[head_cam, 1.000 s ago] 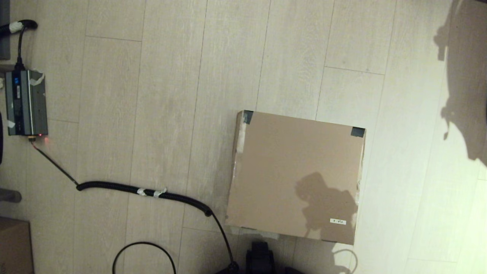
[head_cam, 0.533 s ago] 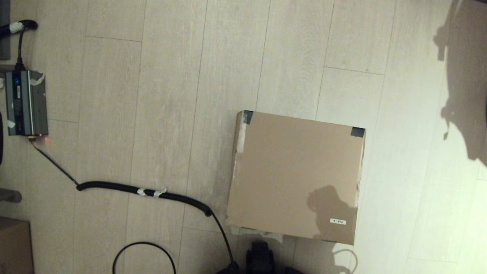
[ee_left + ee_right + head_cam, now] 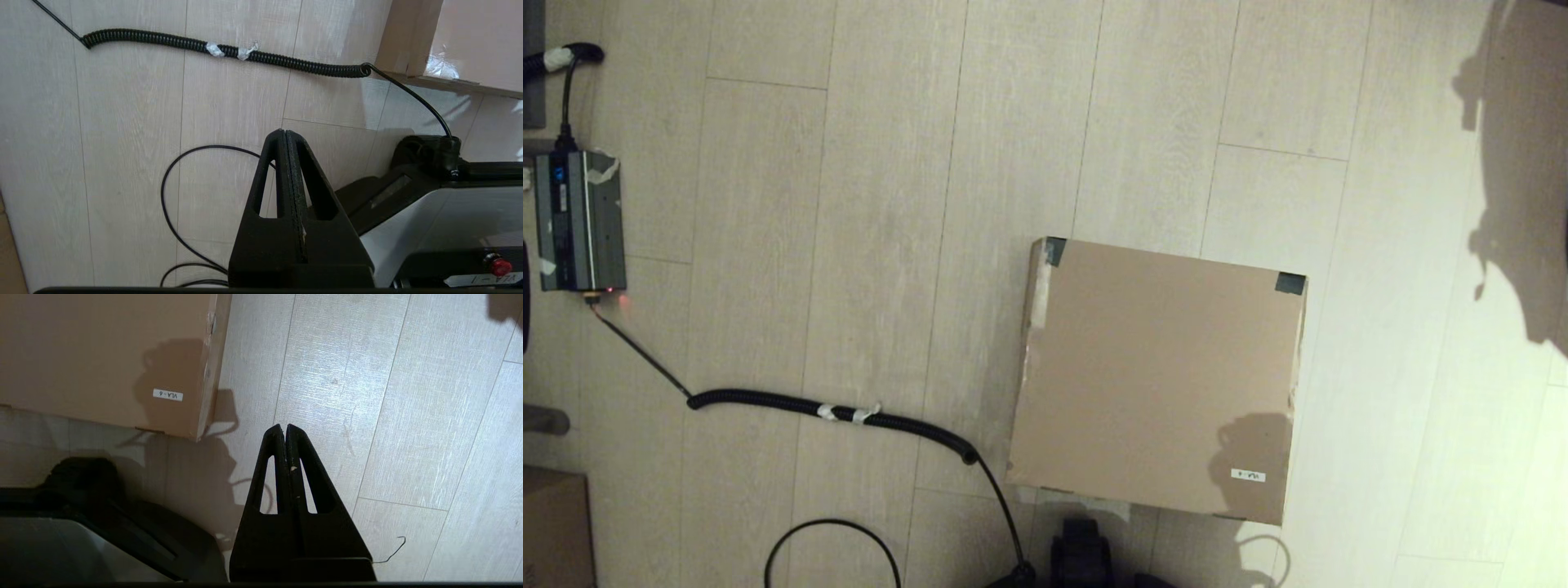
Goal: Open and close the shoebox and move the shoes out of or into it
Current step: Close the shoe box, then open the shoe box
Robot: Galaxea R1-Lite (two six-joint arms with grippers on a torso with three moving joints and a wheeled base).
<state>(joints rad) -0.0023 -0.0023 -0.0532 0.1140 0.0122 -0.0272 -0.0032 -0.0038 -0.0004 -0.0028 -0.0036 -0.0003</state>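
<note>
Head view: the shoebox is seen lying lidded on the floor before the base, while the left end effector and right end effector are held pressed together, empty, well apart from it, presumably parked.

Shoebox: plain brown cardboard, black tape on two upper corners, small white label lower right of lid, dark lettering.
Floor: pale grey-beige wood-grain planks, thin dark seams.
Coiled cable: black, white tape wraps mid-length.
Power unit, left edge of frame: grey-black, blue display, red light at lower end, white tape patches.
Carton, lower left corner: darker brown.
Left gripper, right gripper: matte black.
Red button, lower right of left wrist view.
</note>
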